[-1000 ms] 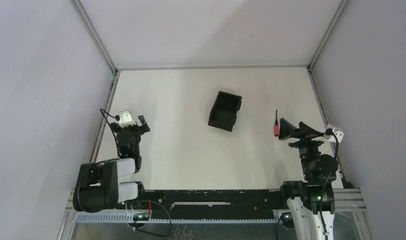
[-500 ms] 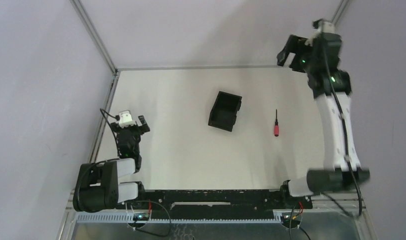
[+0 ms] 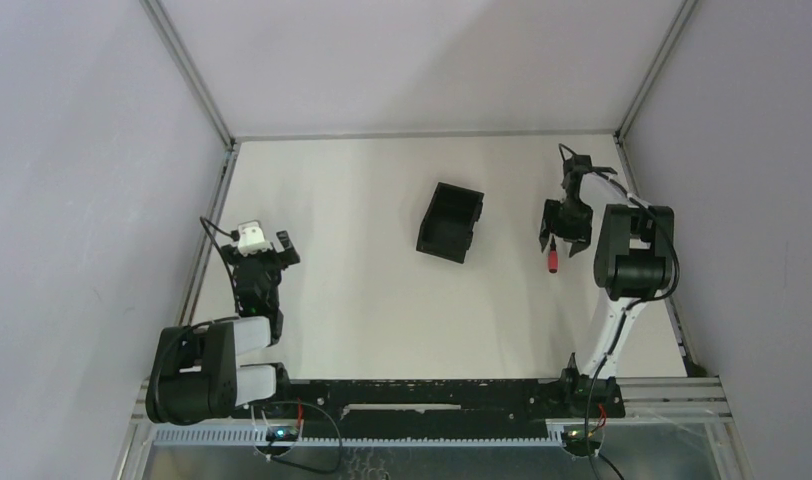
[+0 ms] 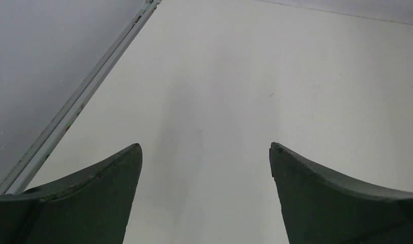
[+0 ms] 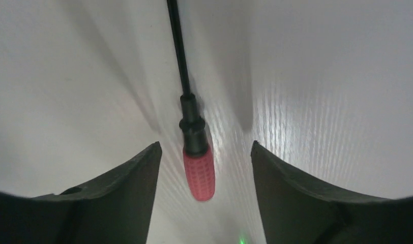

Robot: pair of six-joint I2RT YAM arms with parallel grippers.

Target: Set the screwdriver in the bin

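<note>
The right gripper (image 5: 205,147) stands spread, its smooth dark fingers (image 5: 118,193) flanking, without touching, the screwdriver (image 5: 199,173), whose knurled red handle and thin black shaft lie flat on the matte white table (image 5: 336,91). The left gripper (image 4: 205,152) gapes, empty.

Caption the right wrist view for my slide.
Open right gripper straddles the screwdriver lying on the white table, touching neither side of its red handle.

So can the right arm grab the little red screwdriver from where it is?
Probably yes. The right end effector hangs right over the screwdriver, its jaws open on either side of the red handle without touching it. Nothing lies between them, so it likely only needs to close.
</note>
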